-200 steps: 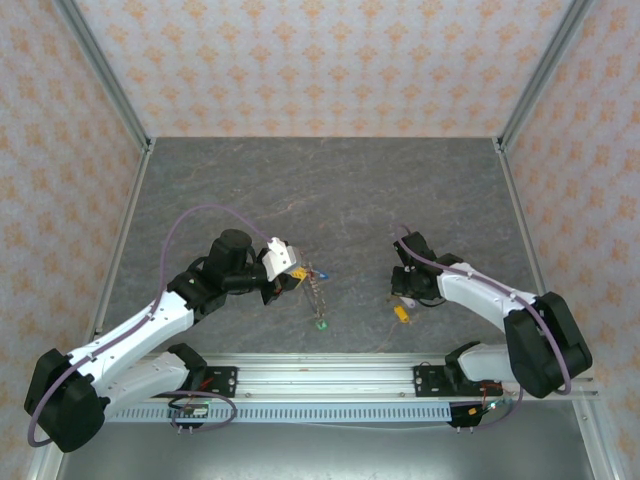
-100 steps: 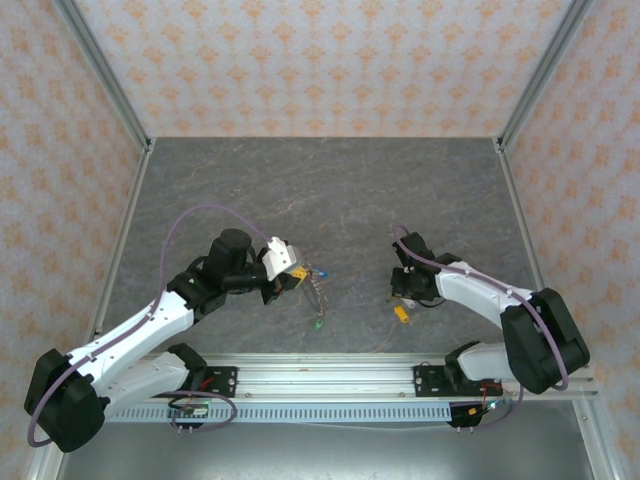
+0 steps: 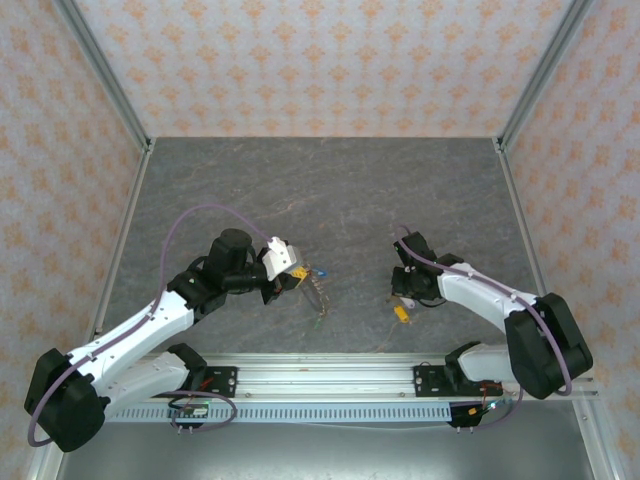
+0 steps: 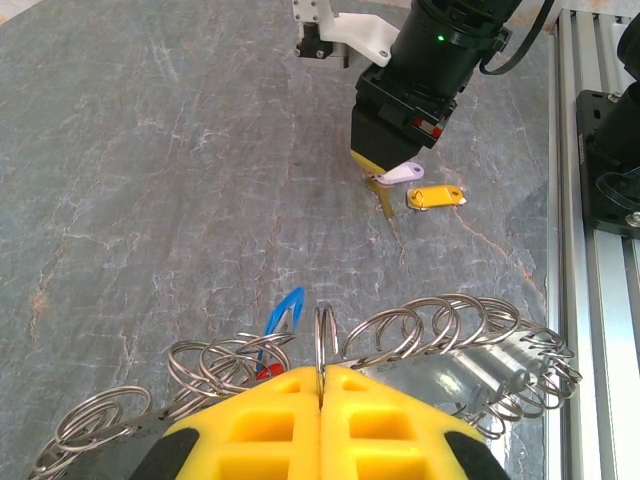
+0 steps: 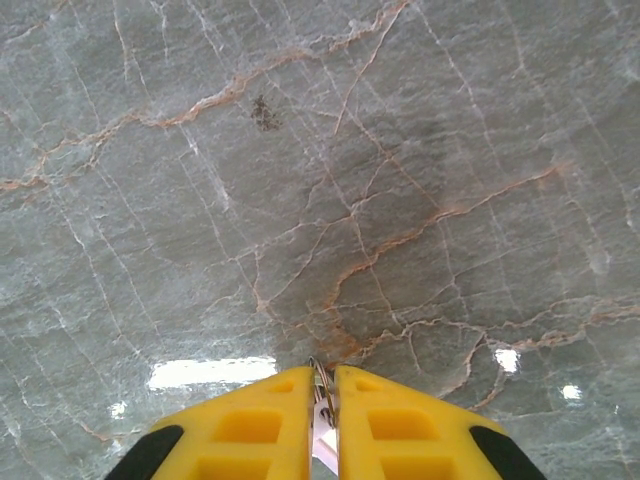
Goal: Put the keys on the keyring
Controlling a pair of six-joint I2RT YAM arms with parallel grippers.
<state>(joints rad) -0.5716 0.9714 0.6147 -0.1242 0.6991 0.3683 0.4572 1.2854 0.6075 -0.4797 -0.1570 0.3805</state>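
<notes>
Left gripper (image 3: 296,277), yellow fingers (image 4: 280,410) closed tight, pinched one loop of the long grey metal keyring (image 4: 420,325), a chain of linked wire loops. In the top view the keyring (image 3: 316,293) hung from that grip, trailing towards the near edge of the grey marbled stone-look worktop (image 3: 330,190), left of its middle. A small blue key (image 4: 287,308) sat on the loops just beyond the fingertips, and a red bit showed beside it, too hidden to tell what it was.

Right gripper (image 4: 385,185), right of the middle and well apart from the keyring, pointed down at the worktop, jaws narrow, not yet closed on the ring of a small plastic-headed white-lilac key (image 4: 403,173). Right wrist view showed that key (image 5: 322,432) and a tiny ring between the yellow fingers (image 5: 250,425).

A flat yellow key (image 4: 435,197) lay on the worktop just beside the right gripper's tip, on the side towards the near edge
</notes>
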